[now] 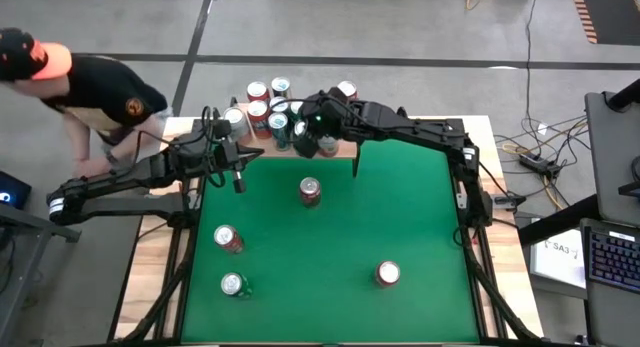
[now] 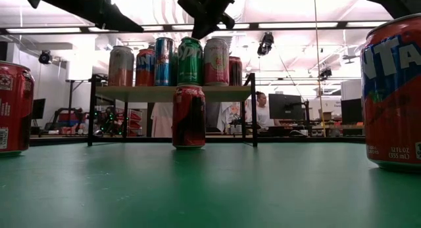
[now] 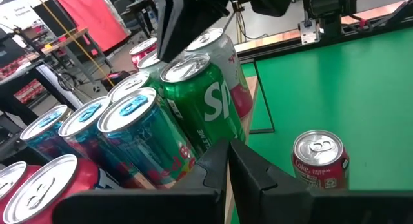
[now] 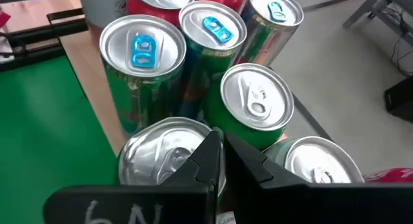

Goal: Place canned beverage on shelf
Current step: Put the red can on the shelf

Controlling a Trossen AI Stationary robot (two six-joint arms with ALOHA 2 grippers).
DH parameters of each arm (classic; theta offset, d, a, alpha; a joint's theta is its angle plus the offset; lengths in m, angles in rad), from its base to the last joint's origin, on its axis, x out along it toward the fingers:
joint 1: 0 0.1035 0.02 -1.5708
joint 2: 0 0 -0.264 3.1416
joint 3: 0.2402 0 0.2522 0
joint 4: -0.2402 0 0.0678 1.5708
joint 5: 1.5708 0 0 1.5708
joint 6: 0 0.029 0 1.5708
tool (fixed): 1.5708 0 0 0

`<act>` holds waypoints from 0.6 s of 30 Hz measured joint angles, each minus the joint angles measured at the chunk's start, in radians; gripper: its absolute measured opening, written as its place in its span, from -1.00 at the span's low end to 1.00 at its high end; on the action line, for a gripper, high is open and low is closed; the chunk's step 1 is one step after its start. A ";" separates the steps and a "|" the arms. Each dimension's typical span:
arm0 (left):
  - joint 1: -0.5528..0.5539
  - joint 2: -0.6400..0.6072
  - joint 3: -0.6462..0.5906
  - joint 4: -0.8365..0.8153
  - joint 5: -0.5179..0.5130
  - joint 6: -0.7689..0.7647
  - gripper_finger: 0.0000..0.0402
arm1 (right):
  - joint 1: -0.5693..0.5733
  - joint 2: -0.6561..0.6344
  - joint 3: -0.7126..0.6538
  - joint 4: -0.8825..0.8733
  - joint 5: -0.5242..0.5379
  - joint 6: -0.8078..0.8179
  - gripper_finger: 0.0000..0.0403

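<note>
The shelf [image 2: 217, 93], a light-wood board on black legs, stands at the table's far edge with several cans upright on it, among them a green can [image 2: 190, 61]. My right gripper [image 2: 205, 31] is shut just above these cans; in its wrist view the fingers [image 4: 221, 153] stand over a silver can top [image 4: 161, 150]. My left gripper [image 1: 238, 179], shut with nothing in it, hangs above the table's far left, in front of the shelf's left end, and faces the green can [image 3: 203, 104]. A red can [image 1: 310, 191] stands upright on the green table before the shelf. My right gripper's shut fingertips [image 4: 210, 156] point slanting down to the left over the top of a can [image 4: 161, 150] on the shelf. Whether they touch it, I cannot tell. The can stands upright among the others.
Three more cans stand on the table: near left [image 1: 228, 239], front left [image 1: 234, 284] and front right [image 1: 387, 274]. A person [image 1: 90, 87] bends over beyond the table's far left corner. A desk with a keyboard [image 1: 612, 255] stands at the right.
</note>
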 joint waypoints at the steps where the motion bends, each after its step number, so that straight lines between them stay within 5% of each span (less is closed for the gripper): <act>1: 0.000 -0.001 0.000 0.000 0.000 0.000 -1.00 | 0.002 0.000 -0.004 0.000 0.000 0.000 -0.94; 18: 0.000 -0.002 0.000 0.001 0.000 0.000 -1.00 | 0.015 0.000 -0.038 0.043 -0.005 -0.001 -0.94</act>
